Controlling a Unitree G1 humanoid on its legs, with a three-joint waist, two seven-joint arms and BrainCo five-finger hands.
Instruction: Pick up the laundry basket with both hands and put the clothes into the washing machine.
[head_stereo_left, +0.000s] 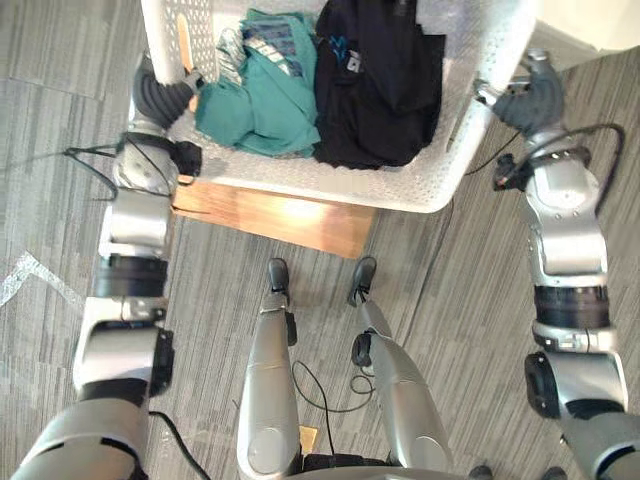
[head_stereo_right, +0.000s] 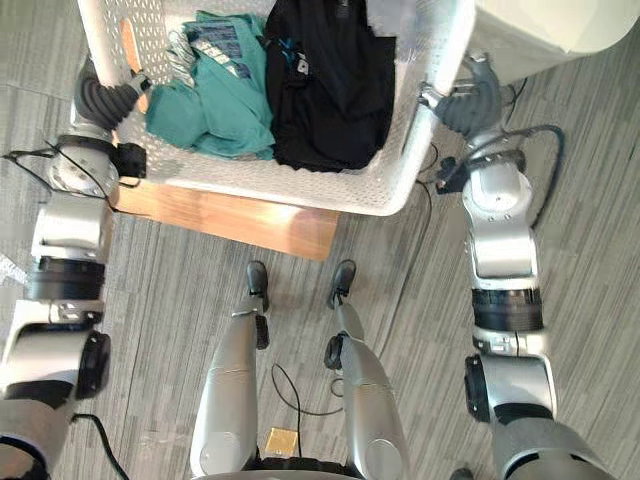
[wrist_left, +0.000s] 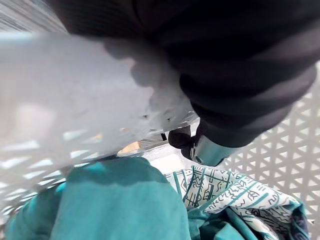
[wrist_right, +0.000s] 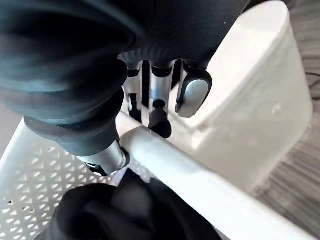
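Gripping the laundry basket (head_stereo_left: 405, 190) rim, left hand fingers curl tight while right hand fingers are still closing

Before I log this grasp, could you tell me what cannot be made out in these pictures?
The laundry basket has its far end cut off by the eye views' top edge.
The white appliance is cut off at the eye views' corner, so its type is unsure.
The wooden platform is mostly hidden under the basket; contact between them is unclear.
Anything beneath the black garment and teal clothes is covered by them.
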